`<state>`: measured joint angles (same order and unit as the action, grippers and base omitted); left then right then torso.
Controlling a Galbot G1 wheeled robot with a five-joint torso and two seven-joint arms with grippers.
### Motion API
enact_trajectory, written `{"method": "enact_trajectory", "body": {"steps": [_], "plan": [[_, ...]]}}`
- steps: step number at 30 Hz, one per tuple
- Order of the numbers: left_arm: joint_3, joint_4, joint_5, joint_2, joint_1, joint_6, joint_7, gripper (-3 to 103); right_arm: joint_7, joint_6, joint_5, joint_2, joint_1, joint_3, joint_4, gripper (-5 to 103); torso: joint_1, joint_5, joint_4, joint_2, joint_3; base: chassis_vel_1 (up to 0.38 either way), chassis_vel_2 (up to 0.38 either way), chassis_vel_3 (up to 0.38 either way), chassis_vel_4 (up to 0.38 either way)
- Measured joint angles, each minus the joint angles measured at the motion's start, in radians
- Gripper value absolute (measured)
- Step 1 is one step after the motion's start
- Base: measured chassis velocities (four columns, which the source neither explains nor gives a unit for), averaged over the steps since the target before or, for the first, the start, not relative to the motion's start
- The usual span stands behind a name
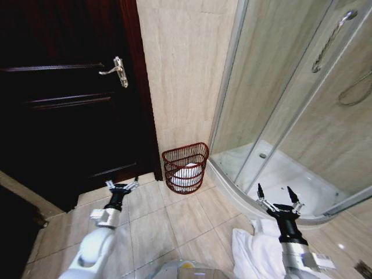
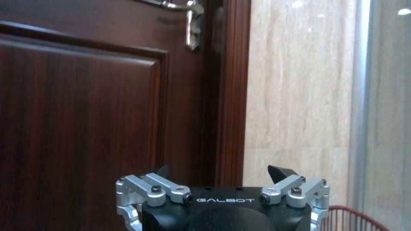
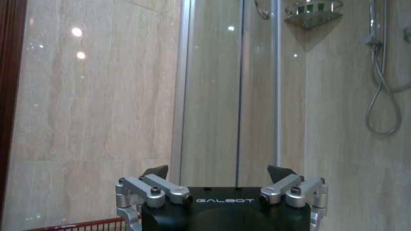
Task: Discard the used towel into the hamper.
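The hamper (image 1: 185, 167), a reddish-brown wire basket, stands on the floor against the wall between the door and the shower, and something white lies inside it. A white towel (image 1: 251, 251) lies crumpled on the tiles at lower right, beside and under my right arm. My right gripper (image 1: 278, 195) is held above the floor near the shower's curb, open and empty. On the left, in front of the door, my left gripper (image 1: 121, 186) is also open and empty. The hamper's rim (image 2: 350, 217) shows past the open left gripper (image 2: 222, 171), and the rim (image 3: 77, 224) shows again beside the open right gripper (image 3: 218, 171).
A dark wooden door (image 1: 64, 104) with a metal handle (image 1: 118, 71) fills the left. A glass shower enclosure (image 1: 290, 104) with a raised white tray (image 1: 290, 174) takes up the right. Beige floor tiles (image 1: 186, 218) lie between my arms and the hamper.
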<state>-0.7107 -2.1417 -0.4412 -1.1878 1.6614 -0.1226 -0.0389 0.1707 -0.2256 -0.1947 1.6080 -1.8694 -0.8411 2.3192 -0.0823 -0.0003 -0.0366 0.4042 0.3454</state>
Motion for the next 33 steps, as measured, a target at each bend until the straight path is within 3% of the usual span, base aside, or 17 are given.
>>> {"method": "enact_trajectory", "body": {"steps": [8, 10, 13, 33], "plan": [[-0.020, -0.051, 0.058, -0.042, -0.012, 0.040, 0.046, 100, -0.055, -0.004, 0.039, 0.000, 0.012, 0.007, -0.007, 100, 0.000, 0.0002, 0.0001, 0.000, 0.000, 0.000, 0.000, 0.000, 0.000], [-0.044, -0.094, 0.088, -0.065, 0.019, 0.044, 0.054, 100, -0.085, -0.088, 0.030, 0.000, -0.035, -0.005, -0.016, 100, 0.000, 0.0003, -0.0001, 0.000, 0.000, 0.000, 0.000, 0.000, 0.000], [-0.052, -0.123, 0.107, -0.080, 0.030, 0.044, 0.057, 100, -0.108, -0.138, 0.015, 0.000, -0.071, -0.008, -0.022, 100, 0.000, 0.0005, 0.0001, 0.000, 0.000, 0.000, 0.000, 0.000, 0.000], [-0.028, -0.102, 0.165, -0.104, 0.024, 0.011, 0.059, 100, -0.092, -0.137, 0.019, 0.000, -0.084, -0.013, -0.001, 100, 0.000, 0.0003, 0.0000, 0.000, 0.000, 0.000, 0.000, 0.000, 0.000]]}}
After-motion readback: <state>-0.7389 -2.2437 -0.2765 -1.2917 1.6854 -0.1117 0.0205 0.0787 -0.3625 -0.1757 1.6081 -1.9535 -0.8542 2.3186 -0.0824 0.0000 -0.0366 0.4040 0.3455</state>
